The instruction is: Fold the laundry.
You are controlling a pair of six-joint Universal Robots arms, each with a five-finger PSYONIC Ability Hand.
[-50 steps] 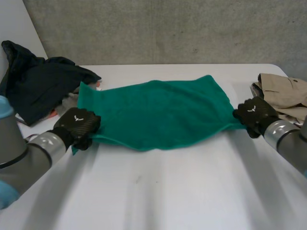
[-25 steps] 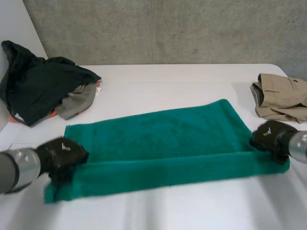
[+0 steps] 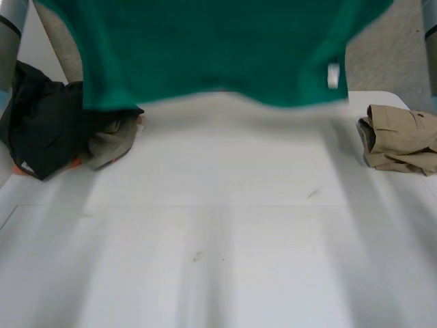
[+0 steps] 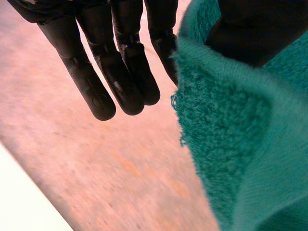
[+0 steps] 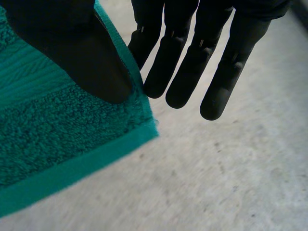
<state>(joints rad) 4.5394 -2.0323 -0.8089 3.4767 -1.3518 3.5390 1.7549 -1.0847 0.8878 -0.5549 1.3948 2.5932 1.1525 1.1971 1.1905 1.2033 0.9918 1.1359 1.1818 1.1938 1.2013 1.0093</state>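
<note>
- White table (image 3: 218, 260) down below, grey concrete wall (image 3: 389, 61) behind it.
- Up in the air over the table's far edge: green towel (image 3: 205, 48), stretched wide, hanging like a curtain, well clear of the tabletop, lower hem blurred.
- Near that hem, towards the right arm's side: small white label (image 3: 332, 75).
- Pinching one corner of the towel with the left hand (image 4: 120, 62), thumb clamped against the nearest finger through the terry cloth, other fingers out straight and holding nothing.
- Same story at the other end with the right hand (image 5: 192, 62): thumb pressing the banded corner onto one finger, remaining fingers extended and free.
- Reaching upward at either side of the head view: left arm (image 3: 10, 27) and right arm (image 3: 430, 17).
- Heaped at the table's far left corner: dark clothes pile (image 3: 41, 130), a grey piece and a bit of orange poking out.
- Lying by the table's right edge, well apart from the towel: folded beige garment (image 3: 399, 140).
</note>
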